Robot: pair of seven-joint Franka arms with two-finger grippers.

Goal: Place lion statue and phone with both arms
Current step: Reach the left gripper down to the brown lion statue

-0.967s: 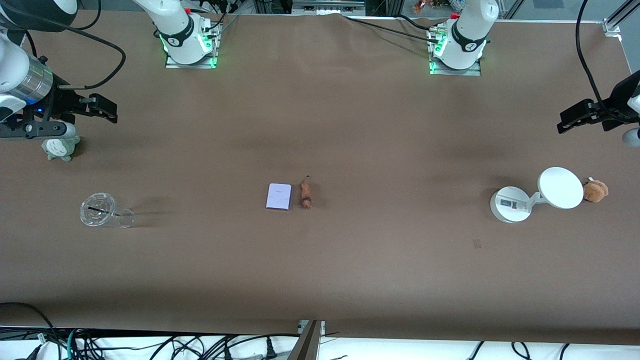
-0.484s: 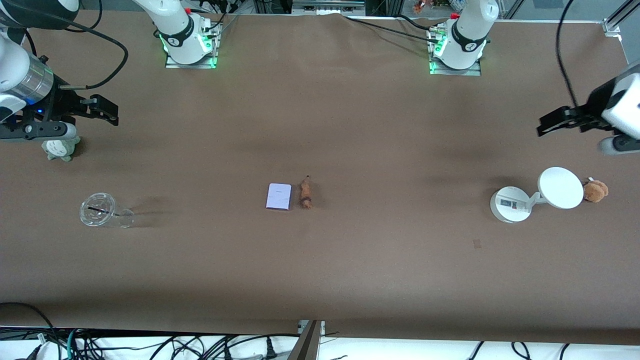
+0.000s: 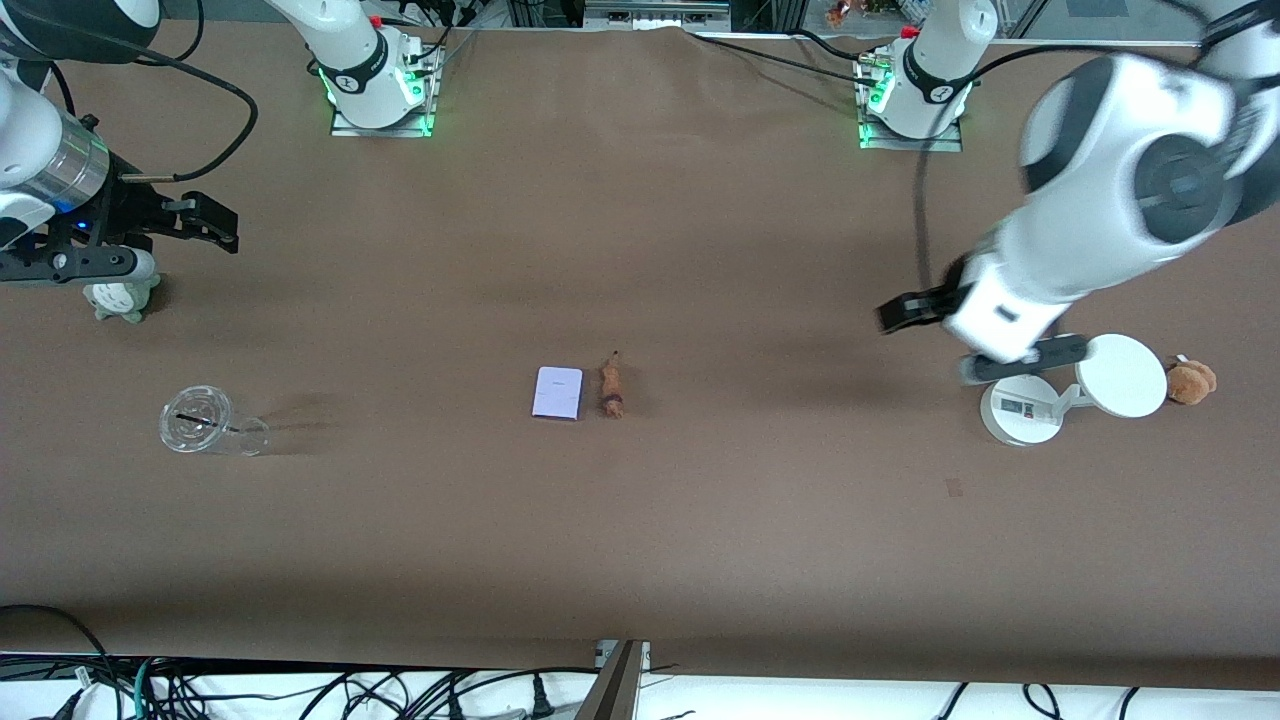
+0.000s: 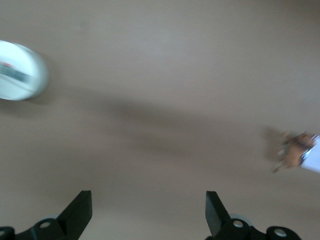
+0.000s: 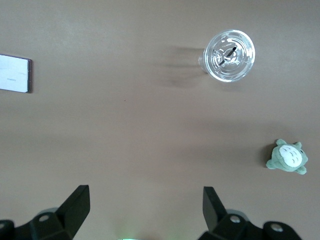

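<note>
The phone (image 3: 558, 392), a pale lavender-white rectangle, lies flat mid-table. The lion statue (image 3: 611, 390), a tiny reddish-brown figurine, lies right beside it toward the left arm's end. My left gripper (image 3: 927, 347) is open and empty, in the air over bare table beside the white stand. Its wrist view shows its open gripper (image 4: 148, 210), with the lion statue (image 4: 295, 150) and a corner of the phone (image 4: 314, 161) at the frame's edge. My right gripper (image 3: 180, 240) is open and empty over the right arm's end of the table. Its wrist view (image 5: 145, 207) shows the phone (image 5: 14, 73).
A clear plastic cup (image 3: 205, 425) stands upright and a grey-green plush (image 3: 120, 298) sits at the right arm's end. At the left arm's end stand a white round-based stand (image 3: 1025, 405) with a disc (image 3: 1120, 375) and a tan plush (image 3: 1190, 382).
My left arm has swung in from the table's end toward the middle and now hangs beside the white stand. My right arm has hardly moved. The phone and the lion statue have not moved.
</note>
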